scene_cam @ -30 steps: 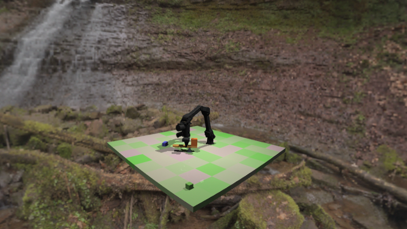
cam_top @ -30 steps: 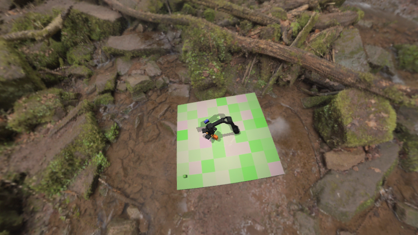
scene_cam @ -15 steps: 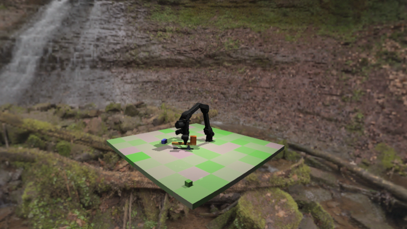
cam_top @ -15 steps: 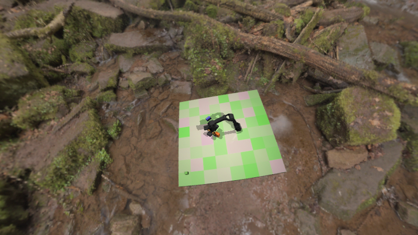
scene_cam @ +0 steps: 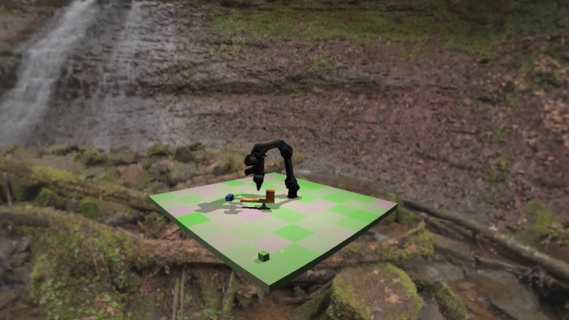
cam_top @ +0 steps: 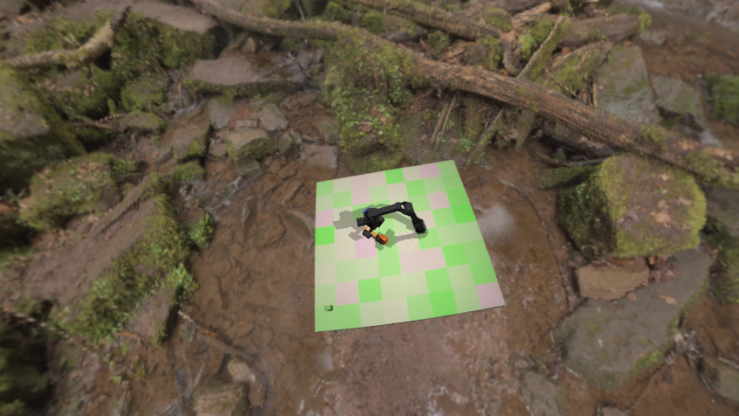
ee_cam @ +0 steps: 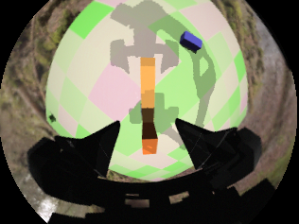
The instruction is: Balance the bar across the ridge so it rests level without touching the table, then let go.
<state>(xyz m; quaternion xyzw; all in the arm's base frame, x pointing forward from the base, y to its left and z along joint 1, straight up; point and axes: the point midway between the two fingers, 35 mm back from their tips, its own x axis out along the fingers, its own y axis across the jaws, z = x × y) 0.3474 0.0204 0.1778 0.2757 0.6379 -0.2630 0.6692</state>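
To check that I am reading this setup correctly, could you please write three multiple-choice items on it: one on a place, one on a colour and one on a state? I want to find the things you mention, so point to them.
1. Where is the gripper?
A) Above the bar
B) Beside the green cube
C) Flat on the board

2. What colour is the small block nearest the bar?
A) Yellow
B) Blue
C) White

3. How do the jaws stand?
A) Shut on the bar
B) Shut on nothing
C) Open

Answers:
1: A, the exterior view shows the gripper [ee_cam: 149, 122] over the orange bar [scene_cam: 250, 200] [ee_cam: 148, 84].
2: B, the blue block [scene_cam: 229, 197] [ee_cam: 190, 42] is far nearer it than the green cube [cam_top: 328, 308] [scene_cam: 263, 255].
3: C, the wrist view shows them wide apart.
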